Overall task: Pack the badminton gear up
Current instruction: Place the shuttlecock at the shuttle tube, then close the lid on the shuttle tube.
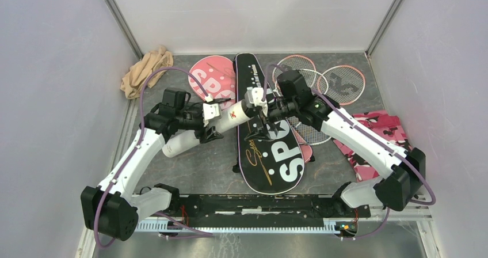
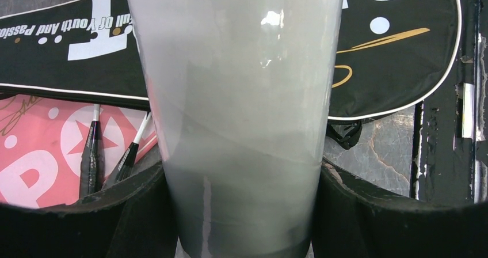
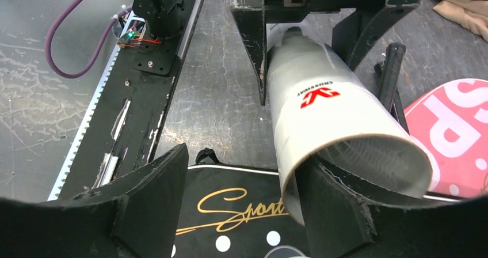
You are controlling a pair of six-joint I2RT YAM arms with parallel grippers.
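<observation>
The left gripper [image 1: 208, 122] clamped the one white tube [image 1: 183, 143]; the right gripper [image 3: 241, 163] had its jaws apart; one black bag [image 1: 282, 160] and one pink bag [image 1: 216, 79] lay flat.

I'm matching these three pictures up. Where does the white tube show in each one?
Top external: the white tube lies diagonally left of centre, between the two arms.
Left wrist: it fills the middle of the frame from top to bottom.
Right wrist: it is right of centre, open end nearest the camera.
Shared landmark: the black bag, next to the tube in every view.
</observation>
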